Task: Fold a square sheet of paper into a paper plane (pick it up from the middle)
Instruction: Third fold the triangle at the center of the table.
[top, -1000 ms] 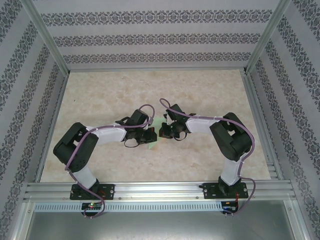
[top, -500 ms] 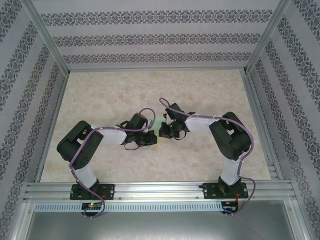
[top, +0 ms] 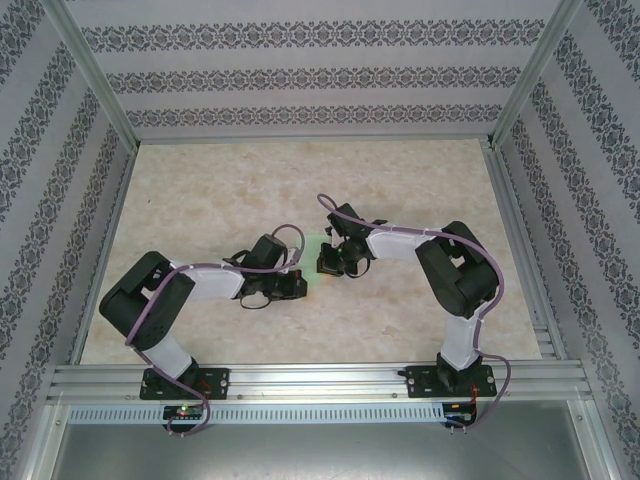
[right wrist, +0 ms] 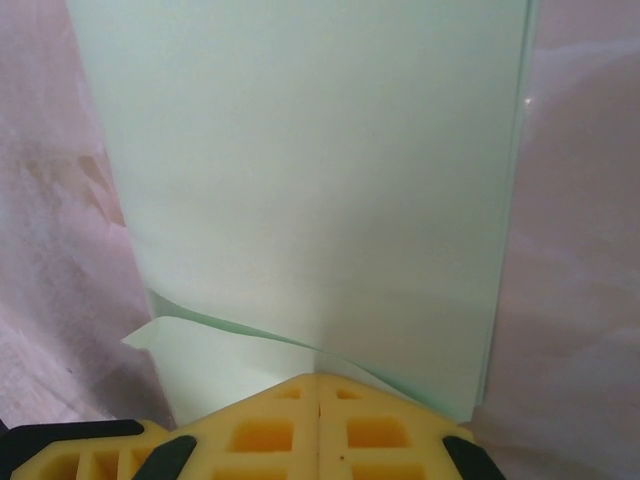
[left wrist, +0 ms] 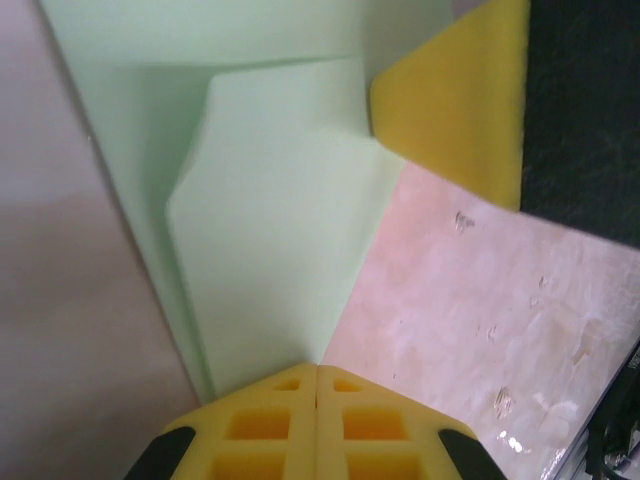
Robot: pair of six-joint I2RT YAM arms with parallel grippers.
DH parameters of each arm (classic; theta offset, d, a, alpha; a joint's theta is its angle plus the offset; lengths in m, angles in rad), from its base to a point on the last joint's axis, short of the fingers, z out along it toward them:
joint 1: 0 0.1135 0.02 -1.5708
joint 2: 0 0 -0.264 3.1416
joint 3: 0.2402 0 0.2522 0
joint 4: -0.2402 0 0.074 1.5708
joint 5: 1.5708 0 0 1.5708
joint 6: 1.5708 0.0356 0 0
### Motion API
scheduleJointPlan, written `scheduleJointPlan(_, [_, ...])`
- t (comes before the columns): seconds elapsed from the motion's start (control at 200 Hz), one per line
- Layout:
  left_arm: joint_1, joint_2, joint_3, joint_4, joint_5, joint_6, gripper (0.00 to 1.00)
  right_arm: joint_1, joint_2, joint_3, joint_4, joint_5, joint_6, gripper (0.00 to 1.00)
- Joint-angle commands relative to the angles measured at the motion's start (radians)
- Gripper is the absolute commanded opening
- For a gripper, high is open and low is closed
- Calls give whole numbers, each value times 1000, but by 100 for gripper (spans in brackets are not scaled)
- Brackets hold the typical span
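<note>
pulled back toward the near edge since a second ago: left gripper, shut and pressing along the fold of the sheet of paper. likewise shut, pressing down on the folded flap: right gripper. with the paper pressed down under both, on mid table.

We count 2 robot arms on 1 counter: 1 left arm and 1 right arm. Each arm carries 1 pair of yellow jaws, which makes 2 pairs. We count 1 pale green sheet of paper and 3 patterned walls.
</note>
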Motion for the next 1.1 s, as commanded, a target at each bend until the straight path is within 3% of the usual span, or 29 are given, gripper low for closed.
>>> scheduleJointPlan(0.0, [-25, -10, -83, -206, 13, 4, 1, -2, 95, -38, -92, 151, 6, 0])
scheduleJointPlan(0.365, [-22, -172, -19, -341, -70, 72, 1, 0, 76, -45, -88, 144, 2, 0])
scheduleJointPlan(0.52, [-15, -265, 49, -313, -149, 63, 2, 4, 26, -42, -42, 100, 4, 0])
scheduleJointPlan(0.804, [-13, -129, 179, -221, -186, 48, 2, 1, -105, -1, 75, 31, 49, 17])
scheduleJointPlan(0.914, [-14, -61, 219, -187, -183, 42, 2, -9, -162, -20, 102, 53, 76, 29])
scheduleJointPlan(1.094, [-12, 8, 258, -192, -201, 51, 1, -48, -244, -102, 121, 109, 108, 39])
